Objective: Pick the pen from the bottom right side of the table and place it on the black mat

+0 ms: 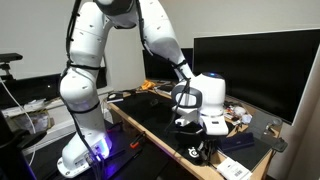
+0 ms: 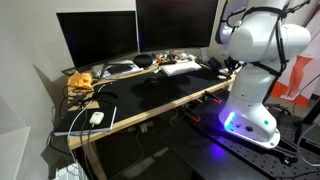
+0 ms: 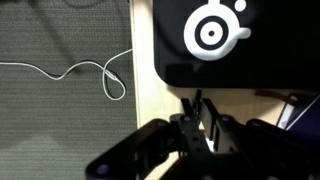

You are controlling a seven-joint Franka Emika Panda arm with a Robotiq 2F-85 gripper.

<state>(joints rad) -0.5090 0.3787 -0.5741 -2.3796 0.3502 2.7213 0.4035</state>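
In the wrist view the black mat (image 3: 250, 50) with its white round logo (image 3: 212, 33) fills the top right, lying on the light wood table (image 3: 160, 110). My gripper (image 3: 197, 108) hangs over the bare wood just below the mat's edge. Its fingers are close together on a thin dark pen (image 3: 197, 97) that sticks up between them. In an exterior view the gripper (image 1: 197, 150) is low at the near edge of the table (image 1: 240, 158), beside the mat (image 1: 155, 115). The mat (image 2: 165, 88) also shows in the other exterior view, where the gripper is partly hidden behind the arm.
Two dark monitors (image 2: 140, 30) stand at the back of the table, with a white keyboard (image 2: 180, 68) in front. Clutter and cables (image 2: 85, 85) sit at one end. A white cable (image 3: 80, 72) lies on the grey carpet beside the table. The robot base (image 2: 250, 110) stands alongside.
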